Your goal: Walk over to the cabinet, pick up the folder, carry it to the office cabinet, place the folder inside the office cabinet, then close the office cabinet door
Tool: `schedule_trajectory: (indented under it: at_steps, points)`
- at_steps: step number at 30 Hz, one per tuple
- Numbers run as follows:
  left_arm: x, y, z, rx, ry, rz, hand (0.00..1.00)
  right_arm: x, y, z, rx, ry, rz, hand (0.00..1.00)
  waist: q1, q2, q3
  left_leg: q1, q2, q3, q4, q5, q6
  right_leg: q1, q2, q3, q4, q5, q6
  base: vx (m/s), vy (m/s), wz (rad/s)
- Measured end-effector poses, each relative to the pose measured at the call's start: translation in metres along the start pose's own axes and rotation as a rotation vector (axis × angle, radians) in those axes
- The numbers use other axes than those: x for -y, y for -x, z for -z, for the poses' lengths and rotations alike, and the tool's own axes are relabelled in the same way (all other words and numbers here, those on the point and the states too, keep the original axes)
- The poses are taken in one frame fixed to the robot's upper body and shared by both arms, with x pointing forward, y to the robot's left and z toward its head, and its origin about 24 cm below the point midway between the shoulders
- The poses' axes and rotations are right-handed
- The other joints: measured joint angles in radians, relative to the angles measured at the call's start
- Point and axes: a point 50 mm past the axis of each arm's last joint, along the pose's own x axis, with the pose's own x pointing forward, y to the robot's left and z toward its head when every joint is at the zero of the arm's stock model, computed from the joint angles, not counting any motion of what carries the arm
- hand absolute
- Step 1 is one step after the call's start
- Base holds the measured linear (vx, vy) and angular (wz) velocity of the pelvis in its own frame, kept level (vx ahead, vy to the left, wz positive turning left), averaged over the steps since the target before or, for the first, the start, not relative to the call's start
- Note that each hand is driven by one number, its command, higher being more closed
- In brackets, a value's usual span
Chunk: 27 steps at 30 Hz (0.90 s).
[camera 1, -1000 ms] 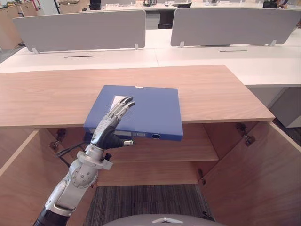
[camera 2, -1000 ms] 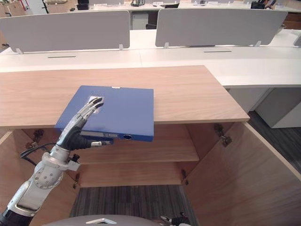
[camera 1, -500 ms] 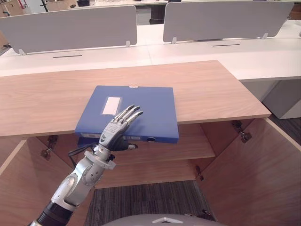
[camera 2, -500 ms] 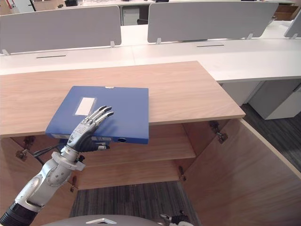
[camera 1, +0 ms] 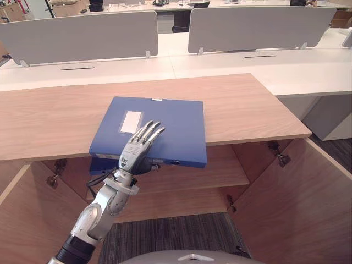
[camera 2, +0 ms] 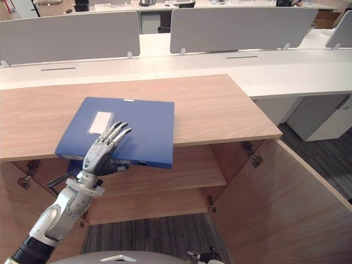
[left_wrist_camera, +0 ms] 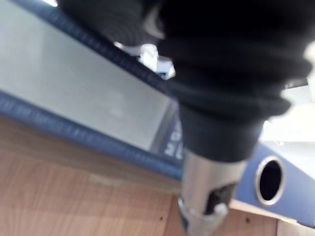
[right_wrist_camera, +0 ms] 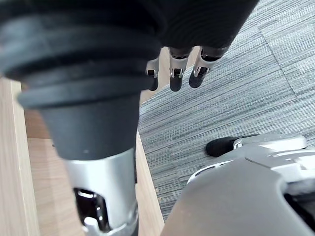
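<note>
Your robot's left hand (camera 1: 133,155) lies on the blue folder (camera 1: 176,126) at the front edge of the wooden cabinet top (camera 1: 247,107), left of its middle. Its fingers are stretched out flat across the cover, and its thumb sits lower, by the spine. You cannot tell from these views whether the thumb presses against the spine.

The folder rests flat with its spine jutting a little over the front edge. A white label (camera 1: 132,121) on the cover, just left of the fingers, carries no print you can read. In the left wrist view, the pale spine label (left_wrist_camera: 83,93) is too blurred to read, and the round finger hole (left_wrist_camera: 269,179) shows beside it.

Below, the right cabinet door (camera 1: 291,209) stands open, with a shelf (camera 1: 220,175) inside. Your right hand (right_wrist_camera: 176,78) hangs over grey carpet (right_wrist_camera: 236,88), fingers loose and holding nothing. White desks (camera 1: 308,66) with grey screens (camera 1: 258,27) stand behind the cabinet.
</note>
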Motion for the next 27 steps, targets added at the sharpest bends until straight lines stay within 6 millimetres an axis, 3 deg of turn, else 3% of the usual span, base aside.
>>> schedule_trajectory:
  at_steps: [9,21,25,27]
  points:
    - [0.002,-0.001,0.003,-0.032,-0.058,-0.027,1.00,0.001,0.000,0.002,-0.018,-0.017,0.003,0.00,-0.001,0.001,-0.014,-0.005,-0.001,-0.006,0.000,0.000,0.000,-0.001,0.000,-0.007,0.001,0.001,0.003,0.00,-0.002,0.00]
    - [0.000,0.000,0.007,-0.113,-0.012,-0.114,1.00,0.000,0.000,0.002,-0.020,-0.039,0.004,0.00,-0.002,-0.003,-0.029,-0.010,0.000,-0.012,0.000,0.000,0.000,-0.002,0.000,-0.015,0.001,0.001,0.003,0.00,0.000,0.01]
    - [-0.007,0.000,0.004,-0.127,0.037,-0.160,1.00,-0.002,0.000,-0.003,0.003,-0.056,0.005,0.00,-0.002,-0.001,-0.030,-0.016,0.000,-0.010,0.000,0.000,0.000,-0.008,0.001,-0.012,0.001,0.005,0.009,0.00,0.000,-0.01]
    - [-0.011,0.000,0.003,-0.131,0.065,-0.185,1.00,-0.007,0.001,-0.015,0.060,-0.094,-0.004,0.00,-0.002,-0.001,-0.030,-0.017,0.001,-0.005,0.000,0.000,0.000,-0.013,0.002,-0.005,0.001,0.005,0.010,0.00,0.000,-0.10]
